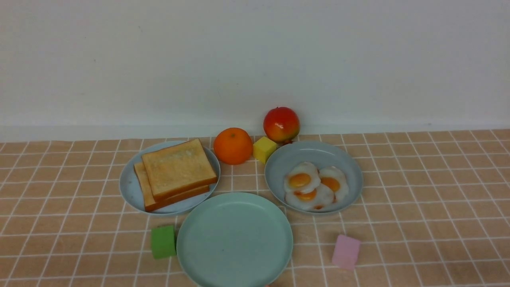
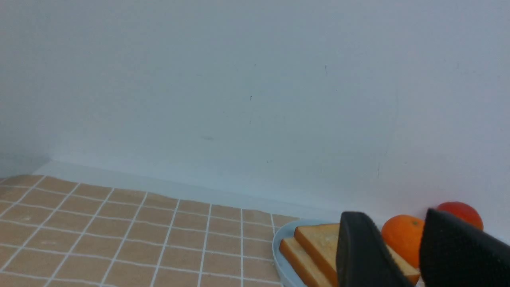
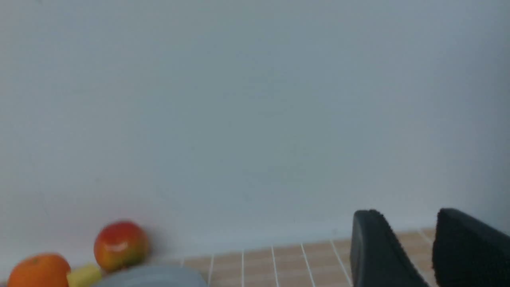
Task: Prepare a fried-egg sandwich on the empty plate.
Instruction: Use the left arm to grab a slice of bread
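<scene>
The empty mint-green plate (image 1: pixel 235 239) lies at the front centre of the checked cloth. Two toast slices (image 1: pixel 177 169) are stacked on a light blue plate (image 1: pixel 128 184) behind it to the left; they also show in the left wrist view as toast (image 2: pixel 314 243). Three fried eggs (image 1: pixel 312 183) with orange yolks lie on a grey-blue plate (image 1: pixel 310 149) behind it to the right. Neither arm shows in the front view. My left gripper (image 2: pixel 394 215) hangs open and holds nothing, off from the toast plate. My right gripper (image 3: pixel 408 213) is open too, with only cloth beyond it.
An orange (image 1: pixel 233 145), a yellow cube (image 1: pixel 264 149) and a red fruit (image 1: pixel 281 123) stand between the two back plates, near the white wall. A green cube (image 1: pixel 163 241) sits just left of the mint plate, a pink cube (image 1: pixel 346 251) to its right.
</scene>
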`<act>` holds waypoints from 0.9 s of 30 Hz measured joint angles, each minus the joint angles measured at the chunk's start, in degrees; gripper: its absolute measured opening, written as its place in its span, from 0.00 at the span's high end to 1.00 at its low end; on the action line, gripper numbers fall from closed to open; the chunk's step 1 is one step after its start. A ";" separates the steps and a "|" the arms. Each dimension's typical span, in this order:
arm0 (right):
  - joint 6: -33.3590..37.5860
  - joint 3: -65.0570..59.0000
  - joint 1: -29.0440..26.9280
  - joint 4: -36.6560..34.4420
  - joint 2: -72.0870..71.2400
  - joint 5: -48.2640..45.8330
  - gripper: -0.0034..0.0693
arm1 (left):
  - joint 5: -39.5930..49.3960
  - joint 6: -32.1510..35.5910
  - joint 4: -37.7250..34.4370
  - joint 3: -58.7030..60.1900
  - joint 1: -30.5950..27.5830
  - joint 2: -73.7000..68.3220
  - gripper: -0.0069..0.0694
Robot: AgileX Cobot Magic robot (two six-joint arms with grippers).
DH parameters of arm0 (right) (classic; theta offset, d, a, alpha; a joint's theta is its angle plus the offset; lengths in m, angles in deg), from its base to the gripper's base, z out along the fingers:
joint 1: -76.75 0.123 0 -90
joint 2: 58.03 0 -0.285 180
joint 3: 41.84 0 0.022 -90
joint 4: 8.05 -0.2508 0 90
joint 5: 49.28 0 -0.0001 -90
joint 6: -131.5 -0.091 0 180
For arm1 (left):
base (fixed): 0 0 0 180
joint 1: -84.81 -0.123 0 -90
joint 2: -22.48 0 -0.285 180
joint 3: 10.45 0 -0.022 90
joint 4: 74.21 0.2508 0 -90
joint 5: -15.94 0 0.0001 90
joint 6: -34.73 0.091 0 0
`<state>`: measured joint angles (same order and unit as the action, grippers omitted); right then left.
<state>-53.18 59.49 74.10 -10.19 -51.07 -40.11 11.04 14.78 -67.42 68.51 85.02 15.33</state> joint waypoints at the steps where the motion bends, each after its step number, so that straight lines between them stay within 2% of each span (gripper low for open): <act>1: -0.06 0.00 0.00 -0.10 0.00 0.60 0.62 | -0.20 -0.05 -0.08 0.00 0.00 0.00 0.60; 7: -5.64 0.00 0.00 -5.35 0.00 9.72 0.62 | -11.15 -8.63 -5.08 0.00 0.00 0.00 0.60; 10: -10.06 1.93 0.00 -6.58 0.00 11.52 0.62 | -20.22 -12.90 -6.79 0.00 0.00 0.00 0.60; 15: -11.85 10.00 0.00 -6.84 0.51 8.76 0.62 | -19.47 -17.76 -7.65 -4.55 0.00 0.00 0.60; 21: -12.06 30.33 0.00 -7.09 12.46 -3.39 0.62 | -8.10 -20.05 -7.76 -23.16 0.00 -10.23 0.60; 26: -12.06 45.28 0.00 -7.09 27.10 -19.02 0.62 | 14.61 -23.59 -7.76 -39.01 0.00 -25.63 0.60; 27: -12.06 46.58 0.00 -7.09 28.38 -20.92 0.62 | 15.75 -23.72 -7.82 -40.09 0.00 -26.27 0.60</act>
<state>-65.24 106.07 74.10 -17.27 -22.70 -61.03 26.79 -8.93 -75.25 28.43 85.02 -10.94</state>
